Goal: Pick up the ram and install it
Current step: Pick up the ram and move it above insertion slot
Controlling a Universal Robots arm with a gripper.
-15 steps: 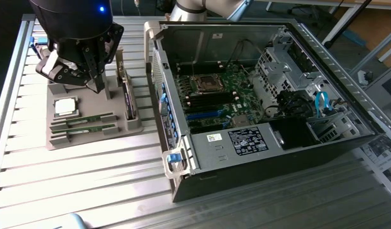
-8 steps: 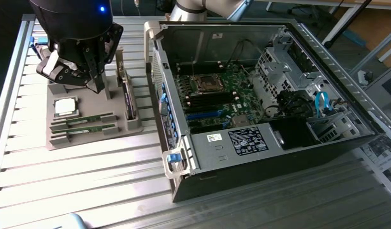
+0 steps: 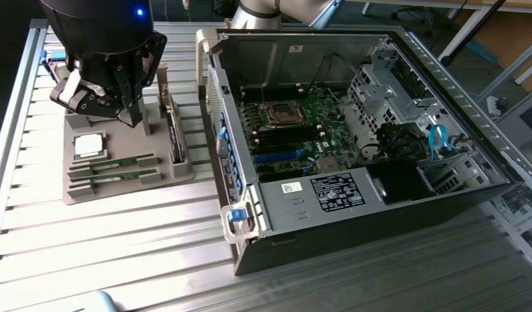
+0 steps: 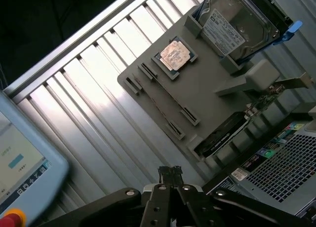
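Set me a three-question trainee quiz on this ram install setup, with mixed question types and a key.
1. True or false: the gripper is shut on a ram stick.
2. Where do both ram sticks lie? A) in the grey holder B) in the motherboard C) on the table slats
3. Fill in: the silver processor sits on the exterior view's ____ of the open computer case.
Key: 1 false, it is shut on nothing; 2 A; 3 left.

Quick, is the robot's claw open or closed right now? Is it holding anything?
Gripper: shut, holding nothing. The ram sticks lie in the gray tray.
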